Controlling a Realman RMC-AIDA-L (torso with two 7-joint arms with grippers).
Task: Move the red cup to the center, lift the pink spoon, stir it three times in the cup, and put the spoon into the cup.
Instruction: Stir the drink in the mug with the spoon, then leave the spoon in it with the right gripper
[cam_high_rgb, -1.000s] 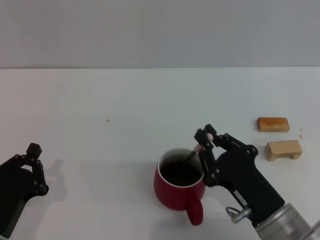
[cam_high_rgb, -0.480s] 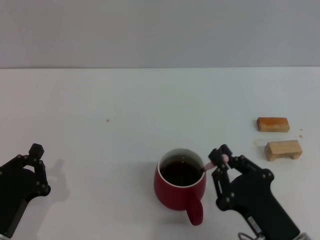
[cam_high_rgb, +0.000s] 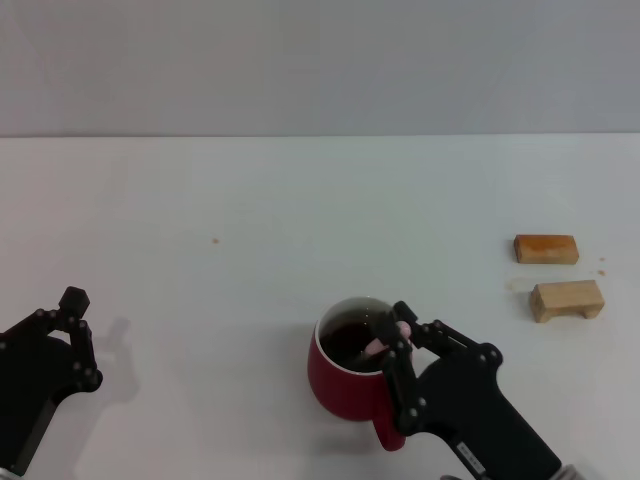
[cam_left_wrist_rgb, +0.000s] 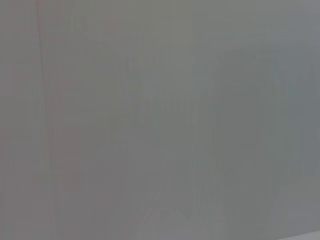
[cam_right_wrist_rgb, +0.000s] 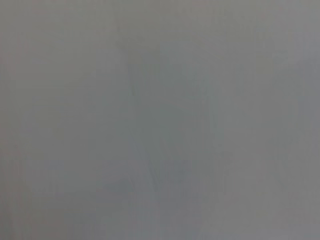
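The red cup (cam_high_rgb: 345, 385) stands on the white table near the front, right of centre, with dark liquid inside and its handle toward me. My right gripper (cam_high_rgb: 402, 329) is over the cup's right rim, shut on the pink handle of the pink spoon (cam_high_rgb: 378, 344). The spoon slants down into the liquid and its metal bowl is hidden. My left gripper (cam_high_rgb: 68, 318) is parked at the front left, far from the cup. Both wrist views show only plain grey.
Two tan wooden blocks lie at the right: an orange-topped one (cam_high_rgb: 546, 248) and a paler one (cam_high_rgb: 566, 299) just in front of it. A small speck (cam_high_rgb: 215, 240) lies on the table (cam_high_rgb: 300, 200) left of centre.
My right gripper has swept the spoon around inside the cup: from the far right rim, out to the right, then back over the cup's right side nearer me. The left arm is still.
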